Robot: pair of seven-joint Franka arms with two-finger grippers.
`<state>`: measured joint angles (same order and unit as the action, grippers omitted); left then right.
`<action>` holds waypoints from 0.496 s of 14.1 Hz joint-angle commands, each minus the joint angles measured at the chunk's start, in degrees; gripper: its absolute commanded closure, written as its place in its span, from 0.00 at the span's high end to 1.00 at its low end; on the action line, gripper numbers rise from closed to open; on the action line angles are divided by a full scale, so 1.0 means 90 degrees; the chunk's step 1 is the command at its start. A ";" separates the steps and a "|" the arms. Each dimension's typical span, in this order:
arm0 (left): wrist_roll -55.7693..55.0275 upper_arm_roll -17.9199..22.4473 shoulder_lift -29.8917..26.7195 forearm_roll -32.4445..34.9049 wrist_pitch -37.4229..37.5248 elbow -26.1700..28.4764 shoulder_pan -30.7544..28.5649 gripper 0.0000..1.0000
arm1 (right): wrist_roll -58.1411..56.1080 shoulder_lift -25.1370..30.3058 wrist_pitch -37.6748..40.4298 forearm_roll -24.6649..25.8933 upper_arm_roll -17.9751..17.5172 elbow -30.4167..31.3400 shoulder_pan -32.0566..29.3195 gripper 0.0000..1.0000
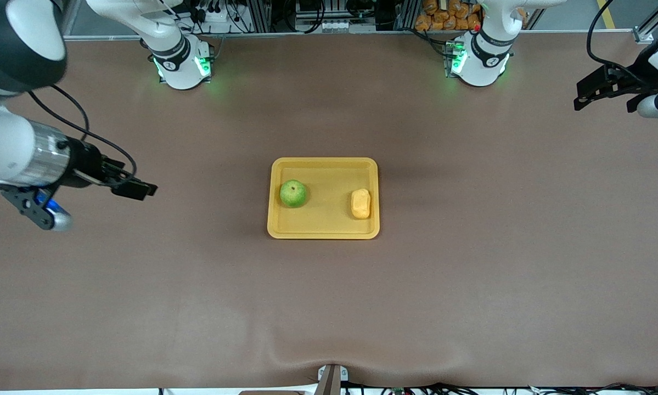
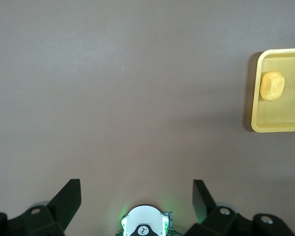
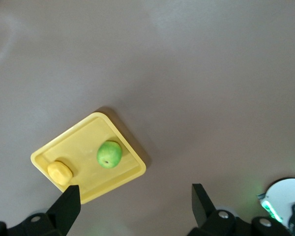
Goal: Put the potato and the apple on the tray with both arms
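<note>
The table (image 1: pixel 329 307) nearest the front camera lies bare. At mid-table sits the tray (image 1: pixel 323 233), with both foods resting on it, well apart: the apple (image 1: pixel 293 193) toward the right arm's end, the potato (image 1: pixel 360 203) toward the left arm's end, close to the rim there. Both look settled, so the task seems complete.

The right gripper (image 1: pixel 134 187) hangs over bare table at the right arm's end, well clear of the tray; its wrist view shows its fingers (image 3: pixel 69 204) spread apart and holding nothing. The left gripper (image 1: pixel 606 90) hangs over the left arm's end, toward the bases, its fingers (image 2: pixel 69 196) likewise apart and empty.

Little risk remains: the round apple could roll if the tray were jolted, say by an arm sweeping low across it, and the potato near the rim could be knocked over the low edge
</note>
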<state>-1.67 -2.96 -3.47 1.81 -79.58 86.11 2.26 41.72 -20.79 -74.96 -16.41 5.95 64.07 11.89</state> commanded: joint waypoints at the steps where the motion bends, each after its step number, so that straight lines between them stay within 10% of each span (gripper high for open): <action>1: -0.0157 -0.0022 -0.0171 -0.0133 -0.0006 0.0120 -0.0016 1.00 | -0.0522 0.0394 0.0311 0.0279 -0.0124 0.0088 -0.0295 1.00; 7: -0.0167 -0.0022 -0.0161 -0.0123 -0.0016 0.0130 -0.0026 1.00 | -0.2173 0.0766 0.0741 0.0495 -0.0134 0.0127 -0.0940 1.00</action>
<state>-2.28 -3.04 -3.49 1.81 -79.58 86.13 2.25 25.77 -15.56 -68.88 -13.25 5.94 64.07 5.34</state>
